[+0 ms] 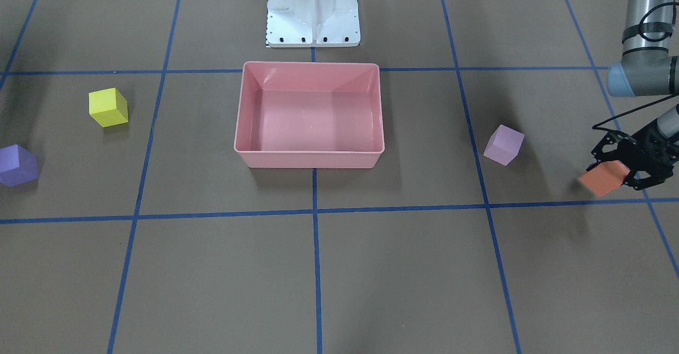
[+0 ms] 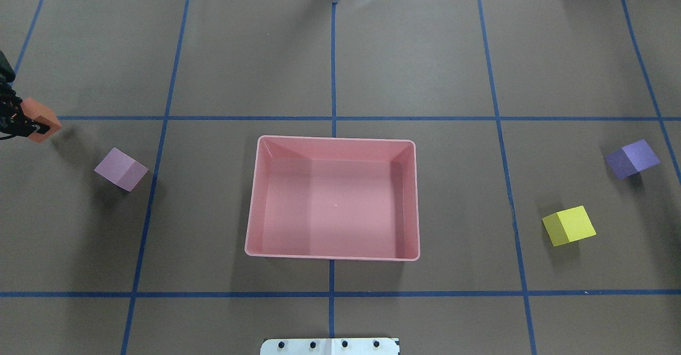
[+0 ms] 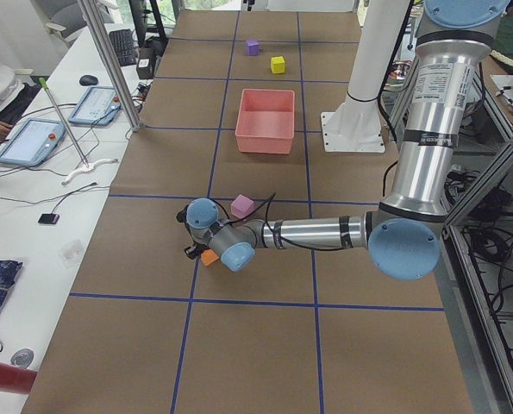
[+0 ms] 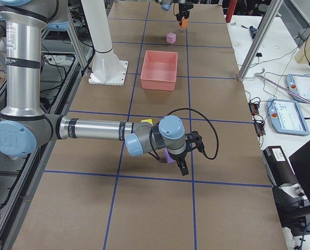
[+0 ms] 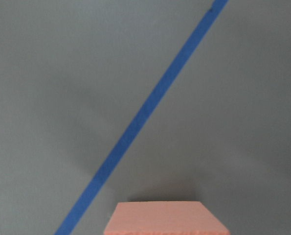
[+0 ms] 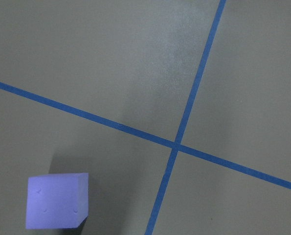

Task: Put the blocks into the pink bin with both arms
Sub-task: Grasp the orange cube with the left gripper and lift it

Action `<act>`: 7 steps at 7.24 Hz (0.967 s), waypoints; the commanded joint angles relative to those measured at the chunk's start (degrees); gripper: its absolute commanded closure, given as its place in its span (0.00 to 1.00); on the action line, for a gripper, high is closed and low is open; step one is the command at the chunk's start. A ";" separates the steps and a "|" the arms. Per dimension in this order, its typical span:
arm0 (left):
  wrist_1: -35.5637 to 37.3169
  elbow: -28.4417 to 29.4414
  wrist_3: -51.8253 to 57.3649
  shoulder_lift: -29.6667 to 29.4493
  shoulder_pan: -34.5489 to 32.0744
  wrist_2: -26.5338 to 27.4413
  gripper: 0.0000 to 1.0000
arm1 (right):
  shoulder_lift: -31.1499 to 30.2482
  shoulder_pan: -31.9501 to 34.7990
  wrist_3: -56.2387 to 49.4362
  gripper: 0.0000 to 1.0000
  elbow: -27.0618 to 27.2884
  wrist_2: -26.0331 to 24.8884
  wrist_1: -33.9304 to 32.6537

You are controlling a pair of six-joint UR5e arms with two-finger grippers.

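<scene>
The pink bin point(image 2: 332, 142) stands empty mid-table, also in the front view point(image 1: 309, 160). My left gripper point(image 1: 610, 176) is shut on the orange block point(image 1: 603, 179) at the table's left end, seemingly a little above the surface; the block also shows from overhead point(image 2: 41, 118). The lilac block point(image 2: 121, 169) lies between it and the bin. The yellow block point(image 2: 568, 225) and the violet block point(image 2: 631, 158) lie on the right. My right gripper point(image 4: 183, 166) hovers near the violet block point(image 6: 57, 200); it is open.
The white base stand point(image 1: 313, 9) sits on the near side of the bin. Blue tape lines point(image 2: 332, 294) grid the brown table. Operator desks with tablets point(image 3: 32, 138) and metal posts point(image 3: 109, 60) border the table's far side.
</scene>
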 commanded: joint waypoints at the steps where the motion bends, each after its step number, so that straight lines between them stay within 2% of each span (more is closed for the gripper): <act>1: 3.02 -10.45 -21.34 -1.40 0.22 -0.35 0.80 | 0.00 0.00 0.01 0.00 0.04 0.00 0.00; 2: 3.02 -14.50 -29.37 -1.93 2.75 -0.08 0.80 | 0.09 0.00 0.01 0.00 -0.05 0.00 0.00; 4: 3.63 -20.06 -47.47 -6.22 11.07 4.98 0.78 | 0.18 0.00 0.01 0.00 -0.05 0.00 0.00; 5: 7.29 -22.17 -53.82 -10.16 15.38 8.76 0.78 | 0.26 0.00 0.01 0.00 -0.05 -0.09 0.00; 7: 22.29 -28.58 -60.97 -18.34 24.70 16.58 0.76 | 0.35 0.00 0.45 0.00 -0.05 0.00 0.00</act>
